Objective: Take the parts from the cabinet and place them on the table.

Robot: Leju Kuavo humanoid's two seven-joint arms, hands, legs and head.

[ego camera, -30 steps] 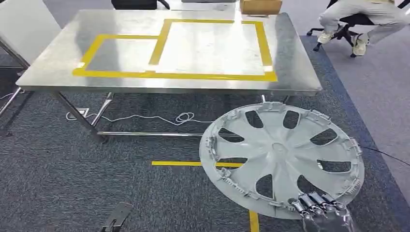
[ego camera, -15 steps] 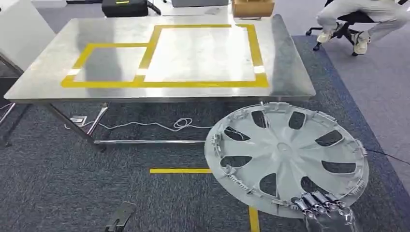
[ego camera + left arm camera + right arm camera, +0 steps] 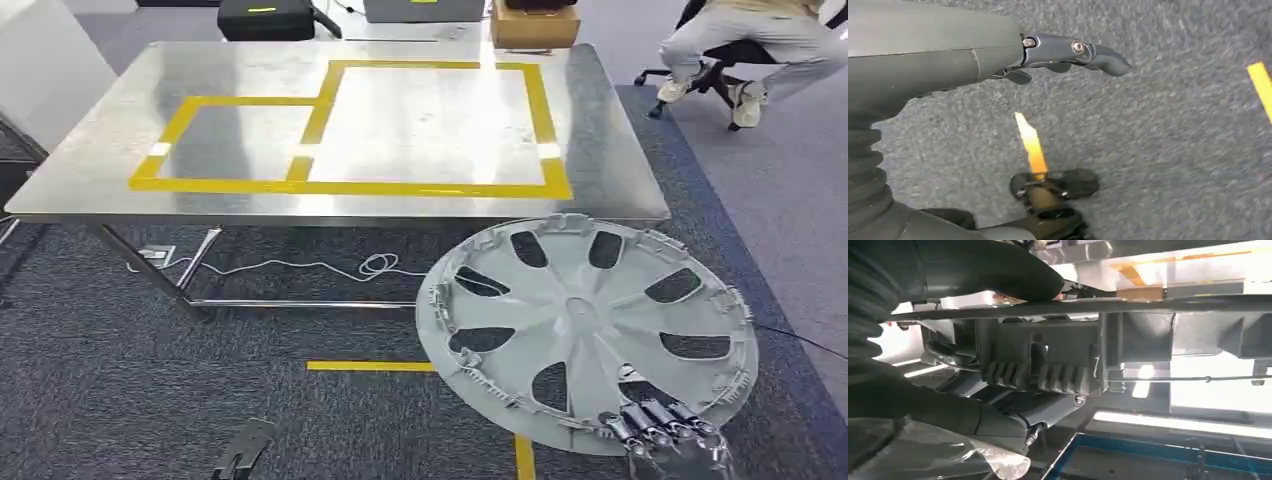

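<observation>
Hubcap point(image 3: 585, 325): pale grey, spoked, tilted

The right hand point(image 3: 998, 405) grips the rim of the grey wheel cover point(image 3: 1128, 340), its thumb pressed on one side and darker fingers on the other. Beyond the wheel cover's rim lies the bright desk point(image 3: 1198, 270) with yellow tape point(image 3: 1133, 275).

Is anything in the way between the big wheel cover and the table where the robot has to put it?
Nothing visible. The right hand holds the wheel cover just short of the table's near edge, and the taped squares look bare.
</observation>
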